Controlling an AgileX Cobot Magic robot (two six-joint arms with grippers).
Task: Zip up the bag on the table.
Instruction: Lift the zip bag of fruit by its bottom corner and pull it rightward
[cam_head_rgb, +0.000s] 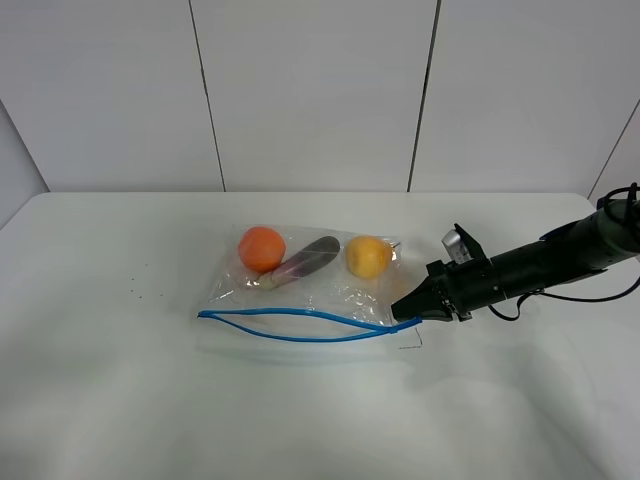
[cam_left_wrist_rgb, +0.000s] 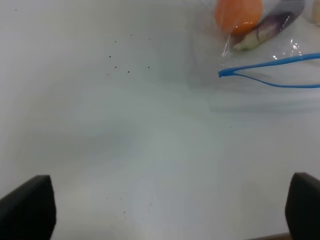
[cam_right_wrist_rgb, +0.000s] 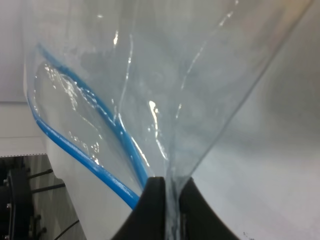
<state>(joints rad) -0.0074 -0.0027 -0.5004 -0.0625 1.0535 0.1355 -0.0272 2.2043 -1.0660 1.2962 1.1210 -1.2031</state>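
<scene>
Bag place: the bag (cam_head_rgb: 310, 295) lies flat about the middle of the surface (cam_head_rgb: 110, 400), a little toward its far edge.
Long axis: it runs side to side, roughly parallel to the far edge of the surface.
Mouth: the blue zipper strip (cam_head_rgb: 290, 325) lines the side facing the near edge. Its two tracks are joined at the left end, bowed apart along the middle, and close in again toward the right end.
Contents: an orange fruit (cam_head_rgb: 262, 248), a dark purple vegetable (cam_head_rgb: 305, 262) and a yellow fruit (cam_head_rgb: 368, 256) sit in a row along the bag's far side.
Right hand: the right hand (cam_head_rgb: 405, 310) is pinched closed on the bag's clear plastic at the right end of the zipper strip. In its wrist view the film rises from between the two dark fingers (cam_right_wrist_rgb: 155, 210).
Left hand: the left hand (cam_left_wrist_rgb: 165, 207) is spread wide above bare surface, well apart from the bag's left end.
Hidden: the right hand covers the strip's right tip, but the tracks can be seen coming together just left of it.
Cut off: only the two fingertips of the left hand show, at the edge of its wrist view.
Hard to tell: crinkled glare blurs the bag's outline.
</scene>
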